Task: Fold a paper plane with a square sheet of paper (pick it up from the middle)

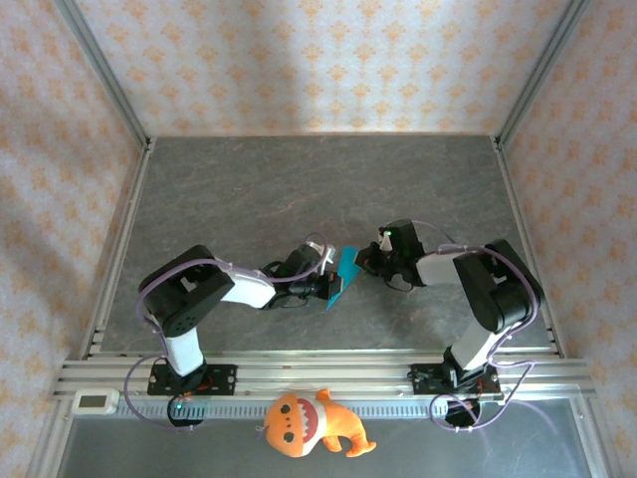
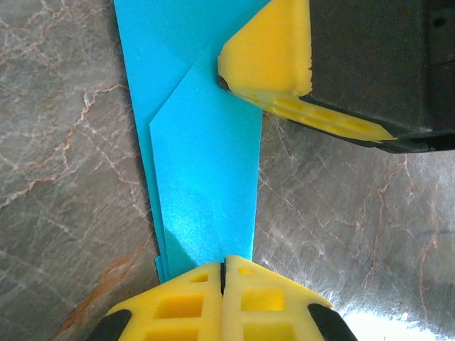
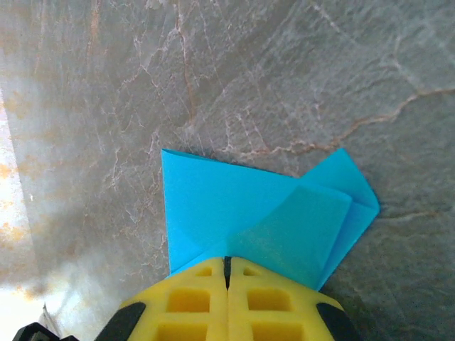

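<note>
The square sheet of paper (image 1: 345,274) is bright cyan and folded into overlapping layers with slanted creases. It lies on the grey table, between my two grippers. My left gripper (image 1: 331,288) is shut on its lower end; in the left wrist view the paper (image 2: 206,163) runs up from the closed left gripper (image 2: 223,266). My right gripper (image 1: 364,261) is shut on the other end, and its yellow fingers (image 2: 274,57) pinch the sheet's top corner. In the right wrist view, folded flaps of the paper (image 3: 242,202) fan out from the closed right gripper (image 3: 227,261).
An orange plush toy (image 1: 311,424) lies by the near rail between the arm bases. A small white device (image 1: 97,401) sits at the rail's left end. Metal frame posts and patterned walls enclose the grey marbled table (image 1: 299,179).
</note>
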